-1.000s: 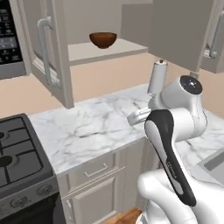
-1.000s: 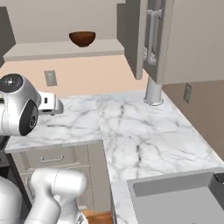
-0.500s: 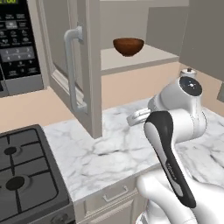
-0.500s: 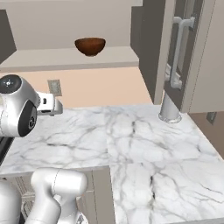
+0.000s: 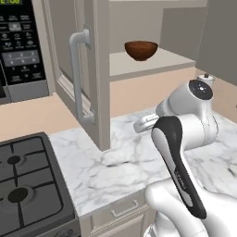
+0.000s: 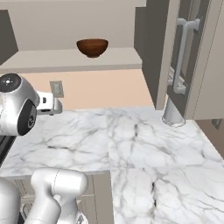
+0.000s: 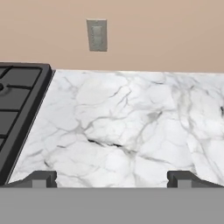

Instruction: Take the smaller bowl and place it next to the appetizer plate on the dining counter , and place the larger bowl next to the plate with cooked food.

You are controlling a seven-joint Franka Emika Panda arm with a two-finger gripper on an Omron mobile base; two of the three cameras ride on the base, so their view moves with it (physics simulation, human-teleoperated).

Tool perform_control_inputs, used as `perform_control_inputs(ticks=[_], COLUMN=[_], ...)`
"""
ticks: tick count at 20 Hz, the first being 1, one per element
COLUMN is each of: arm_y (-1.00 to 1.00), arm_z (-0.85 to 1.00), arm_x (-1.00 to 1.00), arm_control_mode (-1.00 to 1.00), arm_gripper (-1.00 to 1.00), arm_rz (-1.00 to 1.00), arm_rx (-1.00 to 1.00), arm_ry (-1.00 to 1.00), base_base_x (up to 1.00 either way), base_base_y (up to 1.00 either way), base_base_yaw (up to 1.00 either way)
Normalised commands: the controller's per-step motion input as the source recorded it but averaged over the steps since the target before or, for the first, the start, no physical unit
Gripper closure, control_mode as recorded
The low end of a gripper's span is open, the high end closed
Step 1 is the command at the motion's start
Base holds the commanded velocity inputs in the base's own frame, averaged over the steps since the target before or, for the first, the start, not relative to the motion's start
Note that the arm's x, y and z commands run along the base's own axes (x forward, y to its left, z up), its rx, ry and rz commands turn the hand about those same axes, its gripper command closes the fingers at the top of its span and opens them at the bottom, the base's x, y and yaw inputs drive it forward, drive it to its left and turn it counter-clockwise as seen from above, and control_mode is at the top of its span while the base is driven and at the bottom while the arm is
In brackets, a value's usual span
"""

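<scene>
Reddish-brown and glossy, the smaller bowl (image 5: 141, 50) sat on the open cabinet shelf (image 5: 152, 62) at twelve o'clock above the marble table (image 7: 127, 127), while the hand (image 7: 112, 178) hung spread and empty.

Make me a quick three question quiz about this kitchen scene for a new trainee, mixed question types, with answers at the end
1. True or false: the smaller bowl sits on the marble counter.
2. Multiple choice: the gripper is A) shut on the bowl, B) open and holding nothing, C) shut and holding nothing.
3. Fill in: left of the counter lies the black ____.

Key
1. False; it stands on the open cabinet shelf above the counter.
2. B; its fingertips stand wide apart over bare marble.
3. Stovetop.
</scene>
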Motion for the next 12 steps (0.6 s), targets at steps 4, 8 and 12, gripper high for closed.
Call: perform_control_inputs(ticks=[4,8,12], arm_y=[0.0,-0.27,-0.36], arm_z=[0.0,0.0,0.11], arm_x=[0.0,0.0,0.0], arm_control_mode=[1.0,-1.0,-1.0], arm_gripper=[-1.0,-1.0,-1.0], arm_rz=[0.0,-0.09,-0.07], arm_rx=[0.0,0.0,0.0], arm_ry=[0.0,-0.22,-0.32], base_base_x=[0.03,0.0,0.0], base_base_y=[-0.01,0.0,0.0], base_base_yaw=[-0.01,0.0,0.0])
